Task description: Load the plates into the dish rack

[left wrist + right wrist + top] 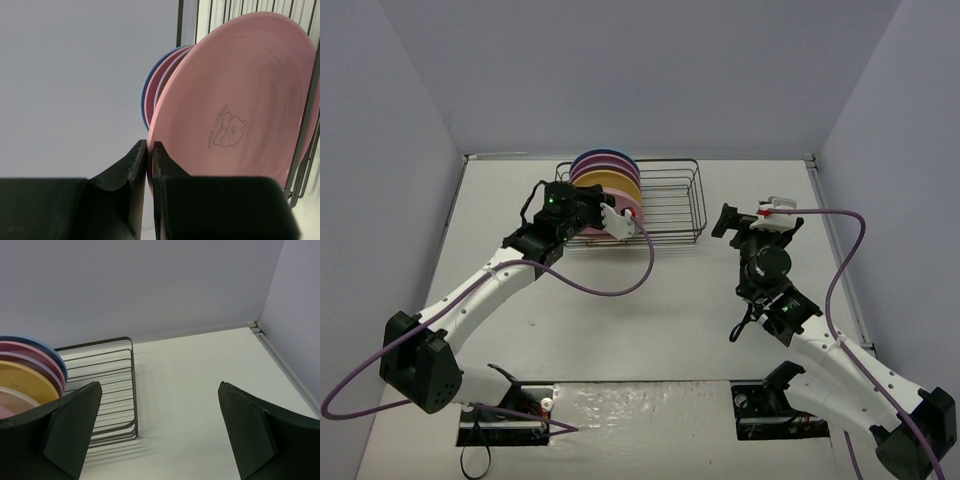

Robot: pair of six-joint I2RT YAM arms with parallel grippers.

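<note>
Six plates (605,172) stood on edge in the left end of the dish rack (675,205), blue at the back and pink in front. The left arm (480,290) stretched long across the table (650,320) to the rack's near side, and the left gripper (149,150) was pinched tight on the rim of the front pink plate (240,110). The right arm (840,360) was bent at the elbow, off to the right of the rack, its right gripper (159,390) spread wide and holding nothing.
</note>
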